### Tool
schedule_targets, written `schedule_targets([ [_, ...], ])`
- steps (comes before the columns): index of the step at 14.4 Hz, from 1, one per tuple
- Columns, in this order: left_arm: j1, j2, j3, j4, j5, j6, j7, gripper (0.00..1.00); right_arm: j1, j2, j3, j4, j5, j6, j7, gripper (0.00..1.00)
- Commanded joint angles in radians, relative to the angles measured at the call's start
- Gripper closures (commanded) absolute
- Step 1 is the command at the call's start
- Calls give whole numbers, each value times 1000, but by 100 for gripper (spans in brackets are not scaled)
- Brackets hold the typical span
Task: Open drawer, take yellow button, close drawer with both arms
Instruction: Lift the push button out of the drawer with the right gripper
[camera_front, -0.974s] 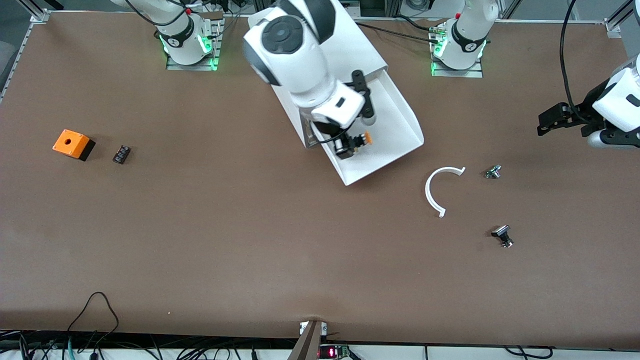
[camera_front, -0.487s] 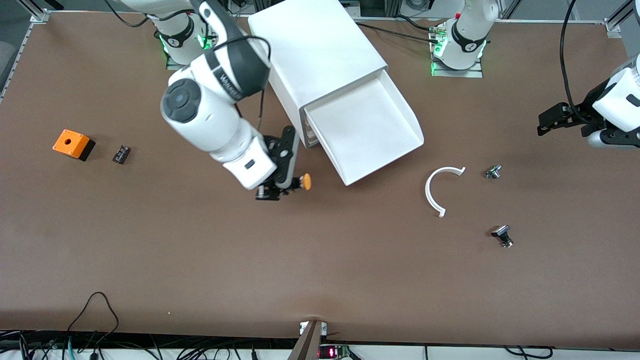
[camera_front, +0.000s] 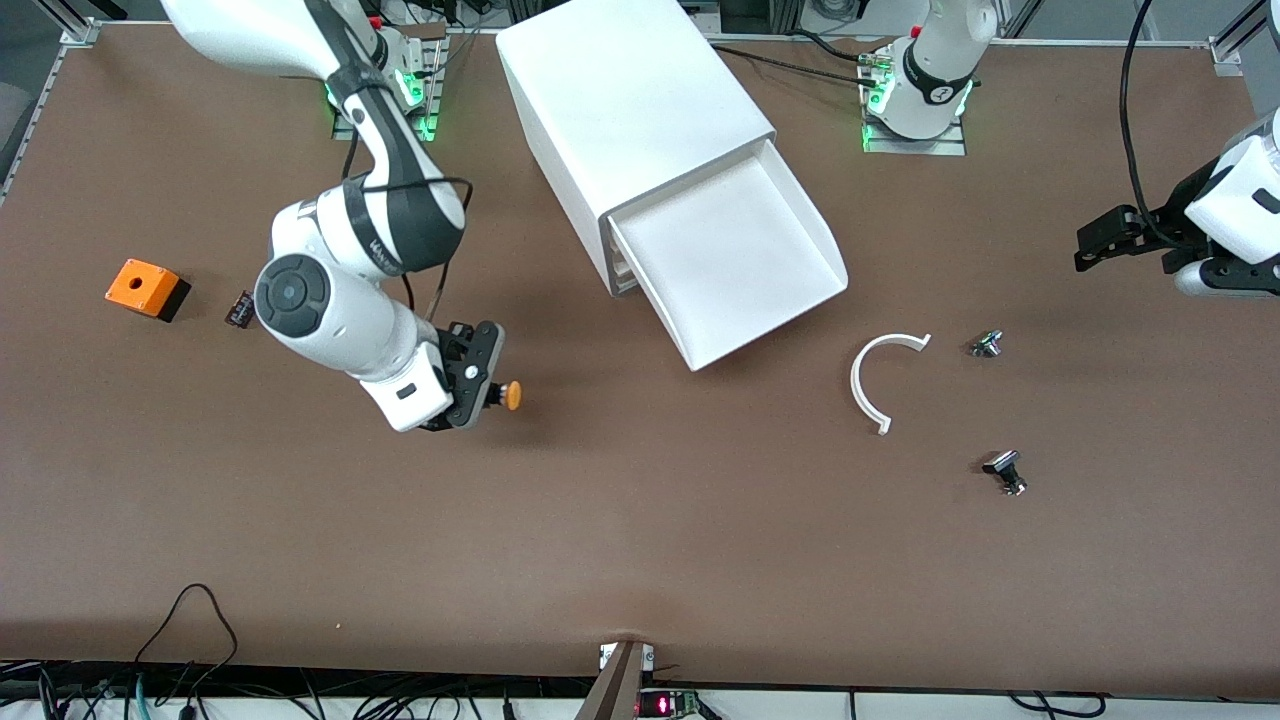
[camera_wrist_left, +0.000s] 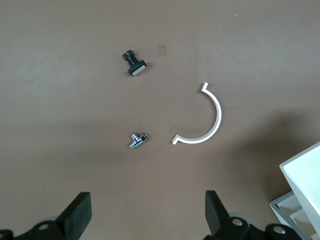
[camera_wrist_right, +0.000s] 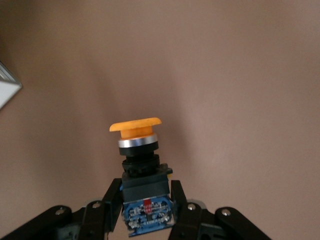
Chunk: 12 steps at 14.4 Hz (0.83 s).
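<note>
The drawer (camera_front: 735, 265), the top one of the white cabinet (camera_front: 630, 110), stands pulled out and shows nothing inside. My right gripper (camera_front: 487, 392) is shut on the button (camera_front: 512, 395), orange cap pointing away from the fingers, over bare table between the cabinet and the orange box. In the right wrist view the button (camera_wrist_right: 142, 165) sits clamped between the fingers (camera_wrist_right: 111, 200) by its black body. My left gripper (camera_front: 1090, 245) is open and empty, up at the left arm's end of the table; its fingers (camera_wrist_left: 77, 215) show wide apart in the left wrist view.
An orange box with a hole (camera_front: 147, 288) and a small black part (camera_front: 240, 309) lie at the right arm's end. A white curved strip (camera_front: 872, 378), a silver part (camera_front: 986, 344) and a black-and-silver part (camera_front: 1005, 471) lie toward the left arm's end.
My right gripper has carried the button out of the drawer and across the table toward the right arm's end. The left arm has not moved.
</note>
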Motion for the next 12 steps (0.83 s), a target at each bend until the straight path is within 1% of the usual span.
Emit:
schedule_targets([
  [1,4,11,0,32,-18,-26,-2,0,-72,-47,20,-118,-15,38,21,56],
  [3,5,12,1,32,-18,-36,-2,0,-139,-45,20,-193,-23,112,4,56],
  [6,4,11,-2,34,-18,-37,-3,0,-214,-18,20,-256,-28,124,-10,56],
  [7,4,11,-3,34,-18,-37,-3,0,-222,-11,21,-288,-32,155,-34,56],
  [10,2,12,-8,46,-18,-37,-3,0,-222,16,32,-418,-34,361,-67,56],
  [11,2,12,-9,47,-18,-37,-2,0,-222,21,47,-438,-32,414,-67,56],
  [12,2,12,-9,47,-19,-37,-2,0,-222,28,52,-442,-32,429,-67,54],
])
